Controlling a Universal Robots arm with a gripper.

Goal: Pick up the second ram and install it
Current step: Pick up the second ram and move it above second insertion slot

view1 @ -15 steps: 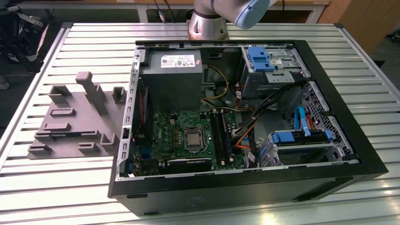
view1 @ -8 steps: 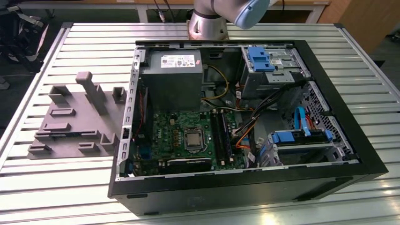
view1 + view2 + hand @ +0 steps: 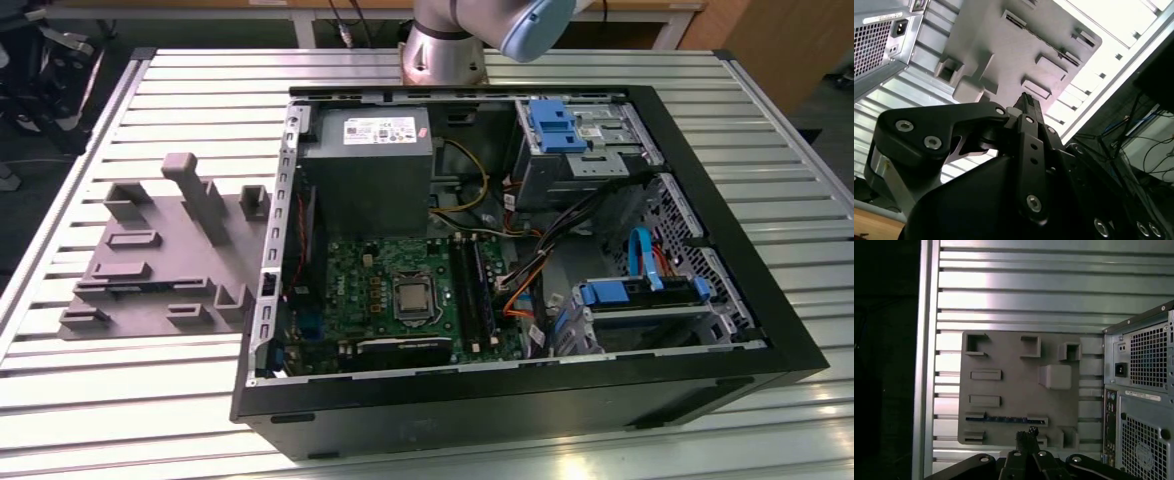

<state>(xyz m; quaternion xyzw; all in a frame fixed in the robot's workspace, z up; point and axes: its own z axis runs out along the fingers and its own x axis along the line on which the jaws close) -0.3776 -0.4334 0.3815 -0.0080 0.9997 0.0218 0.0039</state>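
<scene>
Well, the slatted metal table (image 3: 120, 420) carries the open computer case (image 3: 561, 405) and, just beside it on the exterior view's left, the grey holder plate (image 3: 134, 275). In the first wrist view the second ram (image 3: 1004, 418) stands on edge in that plate, a thin blue strip seated between two end blocks. I judge it light, stiff and fragile, with chips and contacts that should not be scraped. I would take it across its flat faces near mid-length, along the free long edge, with a modest squeeze and no twisting. My gripper (image 3: 1027, 434) hangs above the plate near the stick, apart from it. Its fingertips look pressed together on nothing, though the dim view leaves me a little unsure.
</scene>
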